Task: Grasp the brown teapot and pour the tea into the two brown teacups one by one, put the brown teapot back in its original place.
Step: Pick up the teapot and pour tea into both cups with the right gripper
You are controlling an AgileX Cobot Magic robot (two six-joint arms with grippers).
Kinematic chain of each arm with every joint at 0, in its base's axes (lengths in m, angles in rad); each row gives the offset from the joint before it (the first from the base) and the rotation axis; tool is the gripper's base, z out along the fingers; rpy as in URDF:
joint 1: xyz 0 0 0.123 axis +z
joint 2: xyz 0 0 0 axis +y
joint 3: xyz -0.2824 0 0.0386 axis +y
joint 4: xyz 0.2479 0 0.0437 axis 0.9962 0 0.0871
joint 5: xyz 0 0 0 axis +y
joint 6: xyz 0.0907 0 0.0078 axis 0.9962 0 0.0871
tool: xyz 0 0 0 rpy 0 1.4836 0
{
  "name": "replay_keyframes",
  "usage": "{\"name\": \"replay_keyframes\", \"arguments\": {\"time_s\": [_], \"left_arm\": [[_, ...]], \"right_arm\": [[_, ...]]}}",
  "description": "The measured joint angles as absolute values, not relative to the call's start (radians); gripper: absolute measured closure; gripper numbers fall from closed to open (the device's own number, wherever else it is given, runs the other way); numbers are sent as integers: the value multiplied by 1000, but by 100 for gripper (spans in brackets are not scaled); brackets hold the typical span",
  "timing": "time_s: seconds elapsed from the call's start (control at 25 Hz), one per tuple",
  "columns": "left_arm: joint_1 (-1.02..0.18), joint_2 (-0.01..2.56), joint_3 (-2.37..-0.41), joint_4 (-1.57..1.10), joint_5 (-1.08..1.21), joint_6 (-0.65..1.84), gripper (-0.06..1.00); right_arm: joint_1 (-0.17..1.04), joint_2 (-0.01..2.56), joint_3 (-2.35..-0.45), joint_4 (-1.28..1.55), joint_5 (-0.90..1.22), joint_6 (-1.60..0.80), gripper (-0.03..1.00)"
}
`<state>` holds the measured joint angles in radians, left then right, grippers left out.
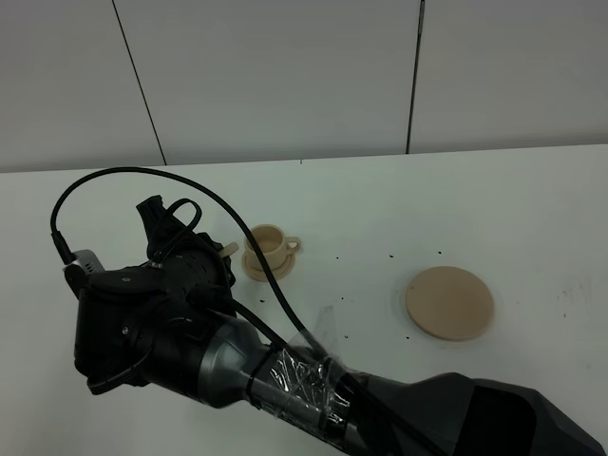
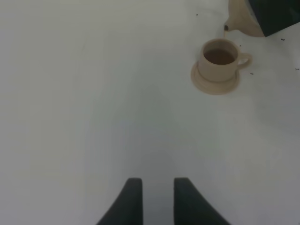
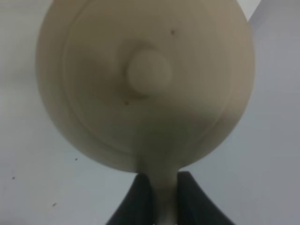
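Observation:
The brown teapot (image 3: 147,70) fills the right wrist view from above, with its domed lid and knob. My right gripper (image 3: 164,199) is shut on its loop handle. In the exterior view the right arm (image 1: 190,323) reaches across to the left and hides the pot except for a tan sliver (image 1: 230,249). One brown teacup (image 1: 271,245) stands on its small saucer just right of that sliver. In the left wrist view a teacup (image 2: 220,61) holds dark tea, with the teapot's spout (image 2: 234,23) just beyond it. My left gripper (image 2: 157,199) is open over bare table. The original place (image 1: 449,302), a wide flat saucer, lies bare at the right.
Small dark specks (image 1: 390,256) dot the white table (image 1: 532,209) between the cup and the wide saucer. A black cable (image 1: 114,176) loops above the right arm. A grey panelled wall stands behind the table's far edge.

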<state>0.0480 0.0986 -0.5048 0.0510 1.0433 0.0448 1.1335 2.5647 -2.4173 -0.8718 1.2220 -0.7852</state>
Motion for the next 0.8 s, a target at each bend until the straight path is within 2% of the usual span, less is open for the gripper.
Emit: {"name": "replay_keyframes", "arguments": {"time_s": [0.8], "left_arm": [[48,99,-505,51,1043,45,71]], "right_arm": [[1134,2565,-2417,-869,1222,-784,87]]}}
